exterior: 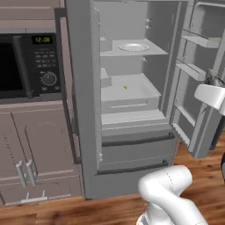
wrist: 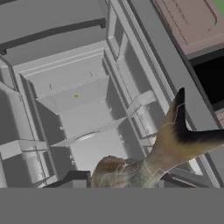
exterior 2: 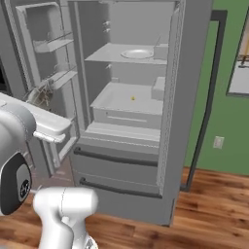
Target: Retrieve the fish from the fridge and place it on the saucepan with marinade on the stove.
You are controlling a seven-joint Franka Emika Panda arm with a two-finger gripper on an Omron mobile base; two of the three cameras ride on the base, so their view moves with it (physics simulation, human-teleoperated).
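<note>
- Fridge (exterior: 132,145) stands wide open ahead of the fingers (wrist: 73,178), with its pale shelves and two bottom drawers facing you; one open door with its door bins (exterior: 193,70) is just beside the fingers.
- Wooden floor (exterior 2: 214,204) lies below them and a green wall (exterior 2: 228,121) runs off past the fridge, so you have room to back away from it.
- Brown cabinets (exterior: 39,145) and a black microwave (exterior: 26,66) sit to the left of the fridge, well apart from the fingers.
- White plate (exterior: 134,47) rests on an upper shelf, deep inside and well beyond the fingers; leave it alone.
- Fish (wrist: 166,144) is outside the fridge, in the air by the open door. The fingers pinch it around the body, with the forked tail sticking out to one side in the hand view.
- Handling, as a judgement: the fish looks light, soft and probably slippery. A hold across the thick middle suits it better than one on the thin tail. Swing it gently, keep the tail off the door bins, and carry it level toward the saucepan on the stove.
- Yellow speck (exterior: 125,87) lies on the middle shelf, far ahead of the fingers.
</note>
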